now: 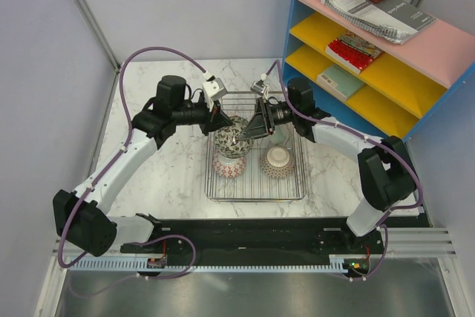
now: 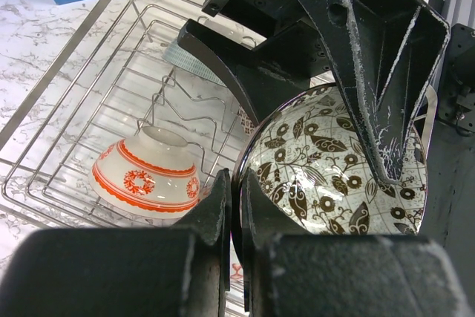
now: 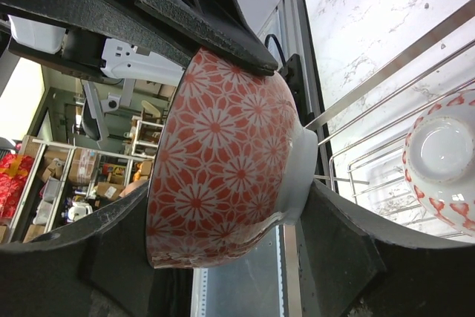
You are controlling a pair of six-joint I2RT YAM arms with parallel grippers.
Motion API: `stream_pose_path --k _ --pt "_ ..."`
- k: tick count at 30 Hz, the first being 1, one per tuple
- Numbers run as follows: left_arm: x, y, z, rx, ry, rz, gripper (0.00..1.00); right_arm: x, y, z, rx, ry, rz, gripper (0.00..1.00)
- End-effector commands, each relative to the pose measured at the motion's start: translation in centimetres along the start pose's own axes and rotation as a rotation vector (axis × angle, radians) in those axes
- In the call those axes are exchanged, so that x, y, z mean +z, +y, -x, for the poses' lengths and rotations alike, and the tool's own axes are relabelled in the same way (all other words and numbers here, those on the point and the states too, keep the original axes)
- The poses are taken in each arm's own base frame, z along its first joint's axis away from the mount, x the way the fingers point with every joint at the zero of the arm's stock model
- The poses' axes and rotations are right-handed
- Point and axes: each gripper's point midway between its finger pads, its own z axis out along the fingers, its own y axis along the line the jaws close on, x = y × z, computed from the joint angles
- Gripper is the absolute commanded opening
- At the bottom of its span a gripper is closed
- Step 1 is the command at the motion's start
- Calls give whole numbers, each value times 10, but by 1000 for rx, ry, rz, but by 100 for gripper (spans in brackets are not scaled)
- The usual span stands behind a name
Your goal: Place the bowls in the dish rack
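A bowl (image 3: pixel 223 161), red-orange with white flowers outside and dark leaves inside (image 2: pixel 334 176), hangs tilted on its side over the dish rack (image 1: pixel 293 183). My left gripper (image 2: pixel 232 183) is shut on its rim. My right gripper (image 3: pixel 223 220) is shut on it too, one finger (image 2: pixel 371 109) inside and one against the foot. In the top view the left gripper (image 1: pixel 223 122) and the right gripper (image 1: pixel 251 133) meet at this bowl (image 1: pixel 236 135). A white bowl with orange trim (image 2: pixel 145 176) lies upside down in the rack. A red patterned bowl (image 1: pixel 228 167) sits below the held one.
A blue shelf unit (image 1: pixel 371 57) with pink and yellow shelves and books stands at the back right. The rack's upright tines (image 2: pixel 167 102) rise near the upturned bowl. A pale teal rim (image 2: pixel 178 56) shows behind the right gripper. Marble tabletop (image 1: pixel 163 168) lies left of the rack.
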Motion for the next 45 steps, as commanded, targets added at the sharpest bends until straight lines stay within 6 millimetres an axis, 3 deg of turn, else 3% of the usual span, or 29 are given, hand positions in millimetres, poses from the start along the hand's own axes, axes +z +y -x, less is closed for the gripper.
stream_pose_path --k 1,4,6,9,10,11,13,16,22,25,26,27,33,39,45 --pt "-3 -4 18 27 -62 -5 2 -3 37 2 -164 15 75 18" --pt "-2 -4 16 25 -57 -9 2 -3 36 4 -165 1 65 0" --pt "-1 -4 15 25 -55 -11 4 -3 35 6 -165 -9 58 0" --pt "1 -3 14 21 -51 -14 30 -3 29 11 -163 -41 27 0" --pt "1 -2 15 22 -52 -14 48 -4 26 9 -139 -40 11 0" --pt "1 -3 14 21 -50 -19 57 -5 22 10 -162 -43 0 0" --pt "1 -2 15 21 -51 -13 70 -7 15 13 -146 -60 -36 0" --pt "2 -1 14 15 -47 -9 78 -8 6 16 -143 -78 -72 0" --pt "2 3 13 11 -42 7 83 -10 -5 17 -145 -89 -127 0" --pt "-1 5 18 11 -48 32 91 -12 -15 19 -157 -95 -181 0" --pt "-2 11 19 11 -45 64 92 -12 -17 21 -163 -105 -204 0" --pt "-4 14 21 13 -47 87 99 -13 -18 23 -170 -108 -218 0" --pt "-24 52 29 10 -28 325 100 -28 -36 30 -246 -119 -404 0" --pt "-48 86 5 -59 92 461 100 -47 -36 29 -378 -92 -613 0" --pt "-79 88 -31 -95 180 519 100 -65 -28 29 -539 -41 -789 0"
